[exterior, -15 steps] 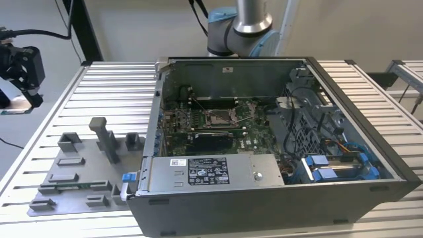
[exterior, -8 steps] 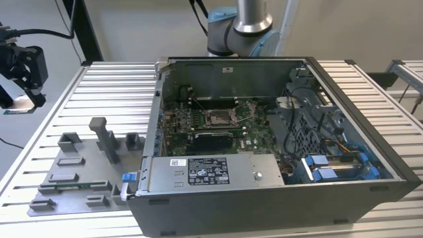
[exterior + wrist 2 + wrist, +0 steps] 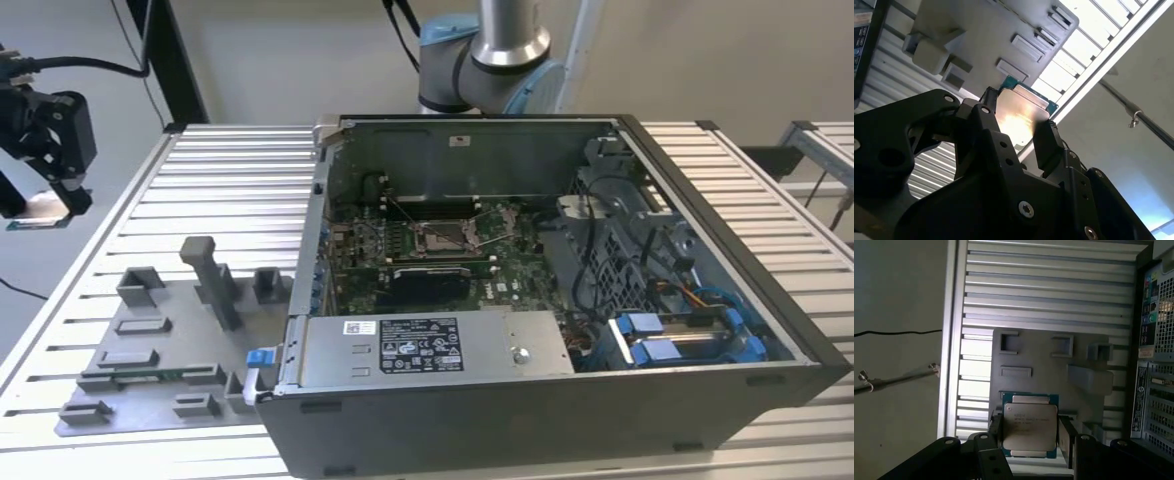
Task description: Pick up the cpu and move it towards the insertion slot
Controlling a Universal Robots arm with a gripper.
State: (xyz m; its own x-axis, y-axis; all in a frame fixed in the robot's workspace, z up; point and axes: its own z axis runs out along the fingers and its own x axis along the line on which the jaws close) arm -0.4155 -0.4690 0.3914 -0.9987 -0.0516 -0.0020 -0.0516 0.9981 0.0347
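The cpu (image 3: 1030,425) is a flat square chip with a silvery face and a green rim, clamped between my black fingers (image 3: 1066,437). My gripper (image 3: 1030,436) is shut on it, high above the table's edge. In the second wrist view the cpu (image 3: 1021,112) glints between the gripper (image 3: 1018,125) tips. In the exterior view the gripper (image 3: 56,195) hangs at the far left, off the table's side, with the cpu (image 3: 38,214) under it. The insertion slot (image 3: 441,238) lies inside the open computer case, well to the exterior view's right of the gripper.
The open computer case (image 3: 694,200) takes up the table's middle and right. A grey fixture plate (image 3: 147,390) with raised blocks and a post (image 3: 214,280) lies between gripper and case. The ribbed metal table (image 3: 214,190) runs underneath. A black cable (image 3: 899,332) crosses the floor.
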